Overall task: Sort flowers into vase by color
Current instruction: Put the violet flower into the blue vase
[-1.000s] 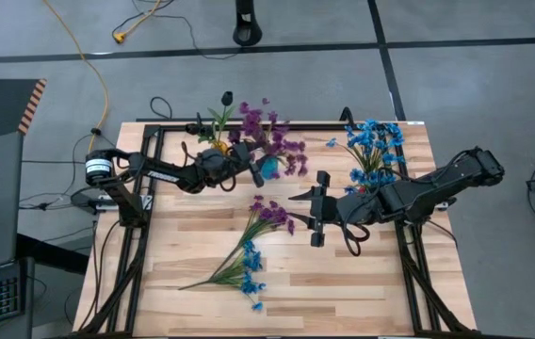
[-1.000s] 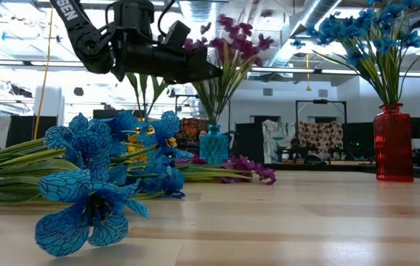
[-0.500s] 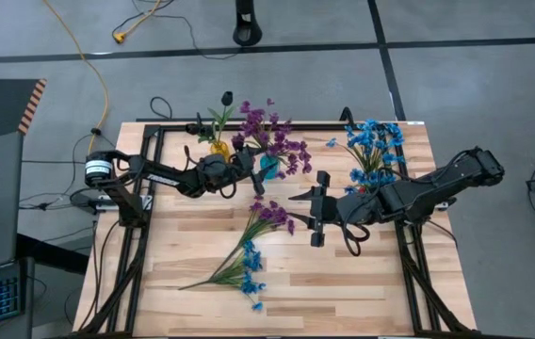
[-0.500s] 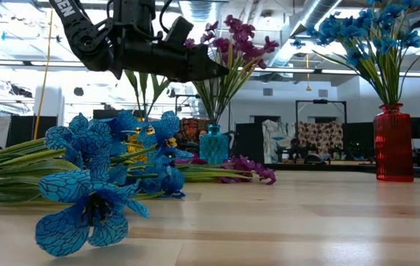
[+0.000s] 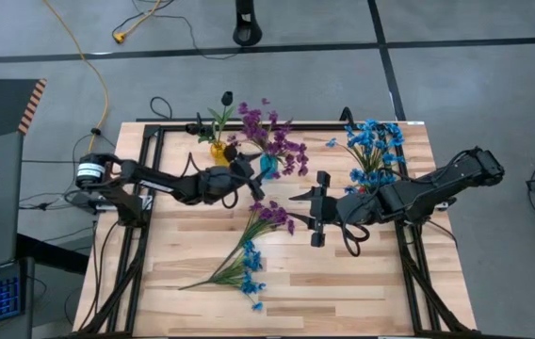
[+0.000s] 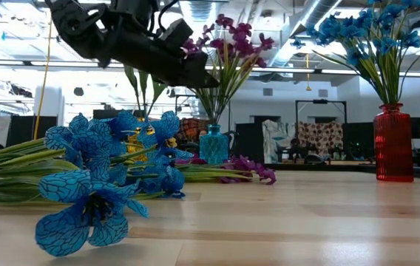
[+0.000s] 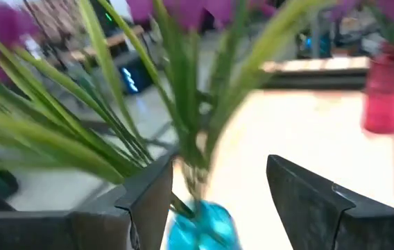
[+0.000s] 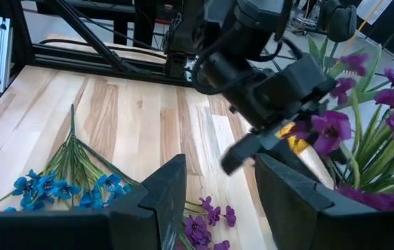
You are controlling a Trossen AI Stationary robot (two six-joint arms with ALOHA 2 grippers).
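Purple sprigs stood in the teal vase [image 5: 267, 166]; loose flowers [image 5: 249, 252] were left on the table [image 5: 362, 282]

The left gripper [image 5: 246, 179] was seen with fingers apart beside the purple stems [image 7: 183, 104]; the right gripper [image 5: 316, 209] was seen waiting mid-table, fingers apart, empty; blue flowers [image 5: 373, 143] were already sorted; their red vase [image 6: 393, 142] was shown by the low view.

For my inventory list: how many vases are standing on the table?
3: a yellow vase at the far edge, a blue vase beside it, a red vase at the far right. None seems hidden.
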